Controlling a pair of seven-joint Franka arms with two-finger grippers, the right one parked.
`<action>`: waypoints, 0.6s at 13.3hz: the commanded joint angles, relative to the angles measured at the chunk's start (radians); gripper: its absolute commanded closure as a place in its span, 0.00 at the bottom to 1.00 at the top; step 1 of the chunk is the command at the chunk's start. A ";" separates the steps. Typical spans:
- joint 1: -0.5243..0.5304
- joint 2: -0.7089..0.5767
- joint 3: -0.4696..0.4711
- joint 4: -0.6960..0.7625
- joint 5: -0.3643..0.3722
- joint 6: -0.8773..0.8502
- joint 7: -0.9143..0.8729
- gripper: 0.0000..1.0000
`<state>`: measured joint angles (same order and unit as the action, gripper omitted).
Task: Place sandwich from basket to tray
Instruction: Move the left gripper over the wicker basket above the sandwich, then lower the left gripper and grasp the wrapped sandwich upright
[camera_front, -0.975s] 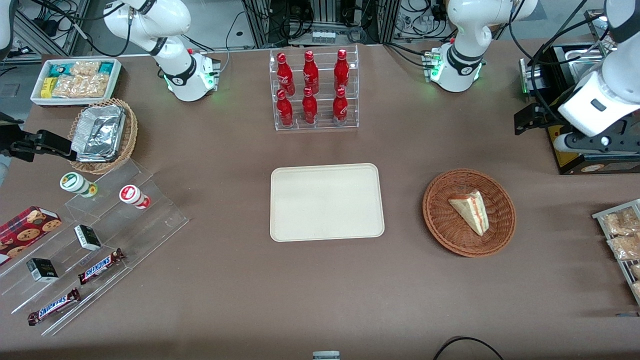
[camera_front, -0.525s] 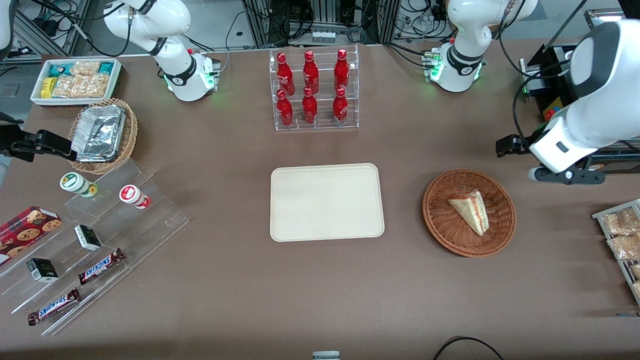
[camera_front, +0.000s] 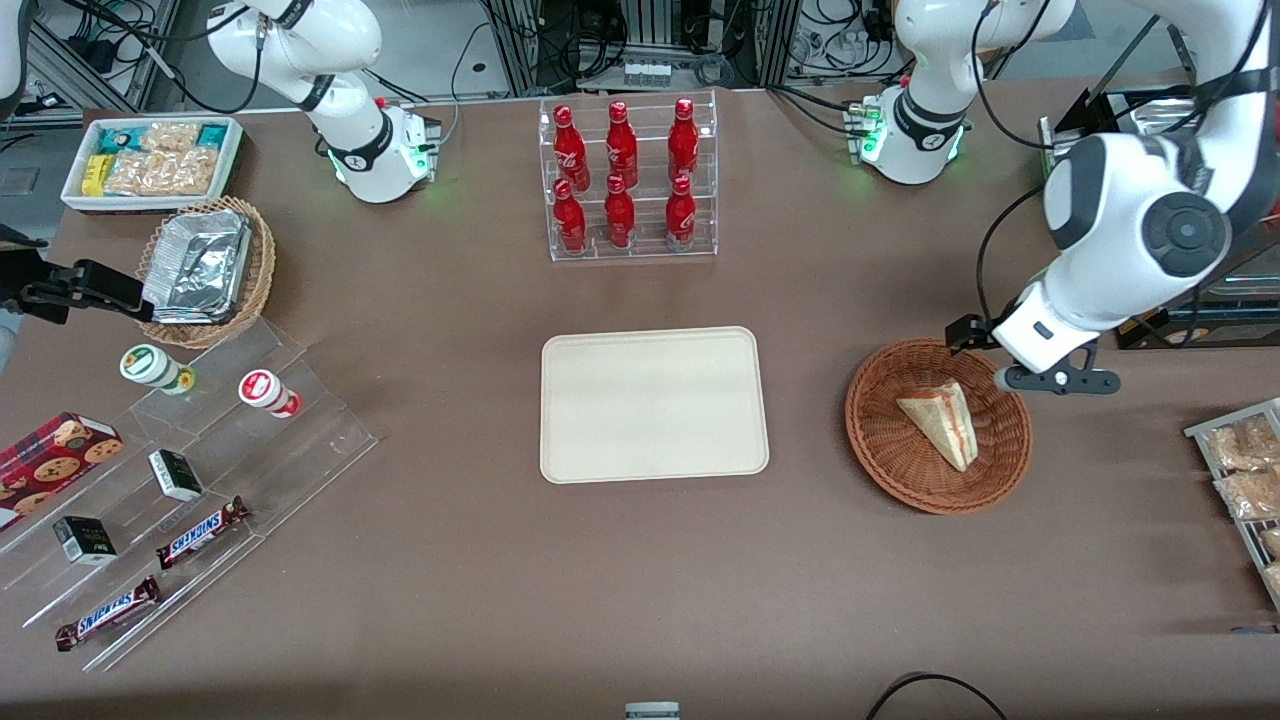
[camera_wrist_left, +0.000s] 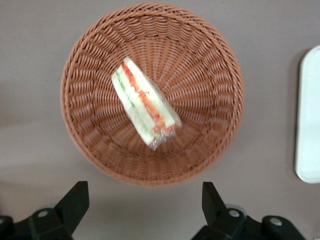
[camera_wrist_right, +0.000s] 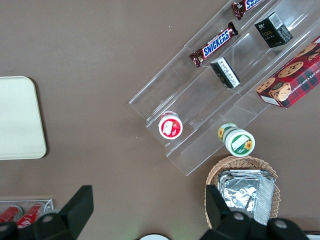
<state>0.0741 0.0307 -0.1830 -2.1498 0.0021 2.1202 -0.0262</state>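
Gripper (camera_wrist_left: 142, 202) hovered wide open above basket (camera_front: 1008, 452) at frame right; best to centre over sandwich (camera_front: 940, 422), straddling its long sides.

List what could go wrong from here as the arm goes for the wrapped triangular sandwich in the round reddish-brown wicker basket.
1. The open gripper hangs over the basket's rim, not the clear-wrapped triangular sandwich; descending here, a finger might strike the round reddish-brown wicker basket.
2. The sandwich lies flat and slanted, so the fingers may need turning or could slip off its wrap.
3. The basket might shift if nudged.
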 joint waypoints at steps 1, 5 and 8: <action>0.009 -0.016 -0.001 -0.082 0.004 0.096 -0.041 0.00; 0.001 0.027 -0.003 -0.096 0.006 0.182 -0.360 0.00; 0.001 0.035 -0.003 -0.149 0.006 0.311 -0.560 0.00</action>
<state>0.0736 0.0691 -0.1816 -2.2594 0.0017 2.3582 -0.4543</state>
